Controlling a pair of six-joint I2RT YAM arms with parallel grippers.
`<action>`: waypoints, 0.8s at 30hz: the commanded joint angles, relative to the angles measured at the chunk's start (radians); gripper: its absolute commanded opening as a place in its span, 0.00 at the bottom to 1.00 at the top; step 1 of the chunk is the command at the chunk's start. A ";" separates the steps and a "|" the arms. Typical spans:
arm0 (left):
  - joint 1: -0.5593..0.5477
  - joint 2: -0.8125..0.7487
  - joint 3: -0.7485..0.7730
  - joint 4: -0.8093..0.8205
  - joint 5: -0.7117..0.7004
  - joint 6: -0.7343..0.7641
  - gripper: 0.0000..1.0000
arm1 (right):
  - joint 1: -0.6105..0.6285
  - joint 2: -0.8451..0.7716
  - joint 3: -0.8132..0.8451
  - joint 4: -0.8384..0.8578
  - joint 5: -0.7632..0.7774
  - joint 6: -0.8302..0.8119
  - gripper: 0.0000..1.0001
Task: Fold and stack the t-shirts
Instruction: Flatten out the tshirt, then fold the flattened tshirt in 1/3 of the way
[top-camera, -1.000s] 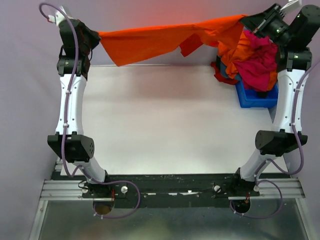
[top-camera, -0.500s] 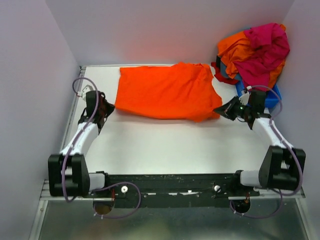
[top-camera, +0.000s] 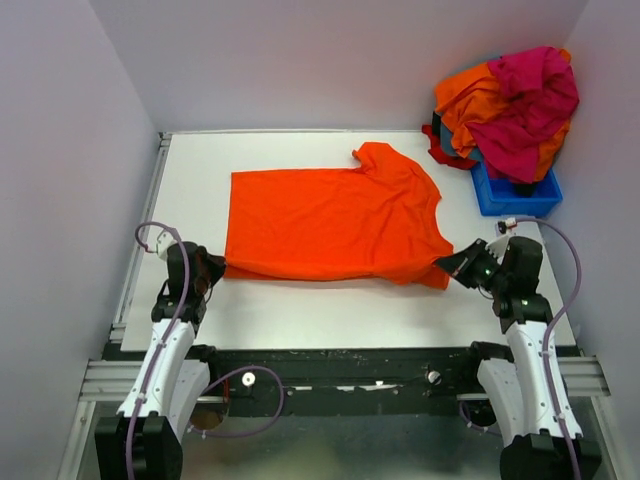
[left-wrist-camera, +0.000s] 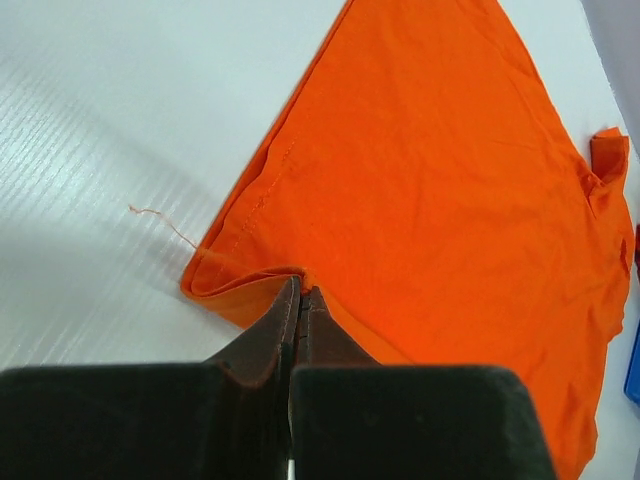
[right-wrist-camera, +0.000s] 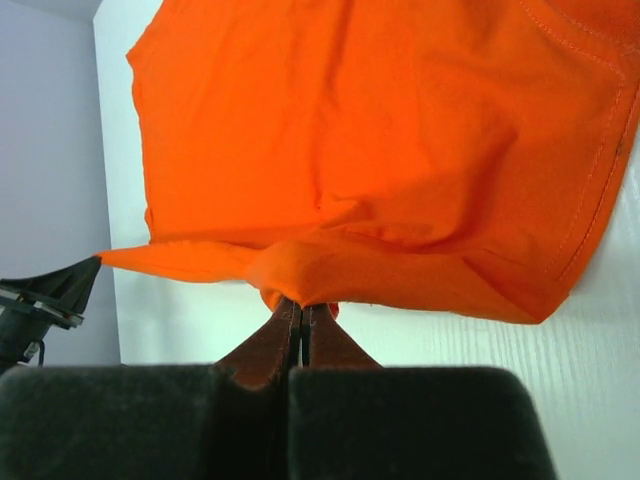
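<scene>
Two robot arms lay low over a white tabletop (top-camera: 330, 305), one at each near corner of a bright orange cotton t-shirt (top-camera: 330, 220) spread flat across the middle. At the left, the left gripper (top-camera: 214, 268) had its jaws pressed together on the shirt's near-left corner. The wrist view showed the fingertips closed on a small fold of cloth, with a loose orange thread (left-wrist-camera: 158, 220) trailing onto the table just beside it. At the right, the right gripper (top-camera: 448, 265) pinched the shirt's near-right corner, jaws clamped on a bunched edge lifted slightly off the table. Farther right, at the far corner, a blue plastic bin (top-camera: 515, 198) held a heaped pile of orange, red and magenta garments (top-camera: 510, 95).
</scene>
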 joint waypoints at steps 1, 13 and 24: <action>0.000 -0.067 0.001 -0.082 -0.033 -0.009 0.00 | -0.003 -0.023 0.021 -0.107 0.039 -0.062 0.01; 0.000 0.181 0.135 0.007 -0.053 -0.021 0.00 | 0.057 0.415 0.268 -0.015 0.090 -0.147 0.01; -0.002 0.351 0.219 0.078 -0.086 -0.029 0.00 | 0.144 0.690 0.501 -0.032 0.171 -0.168 0.01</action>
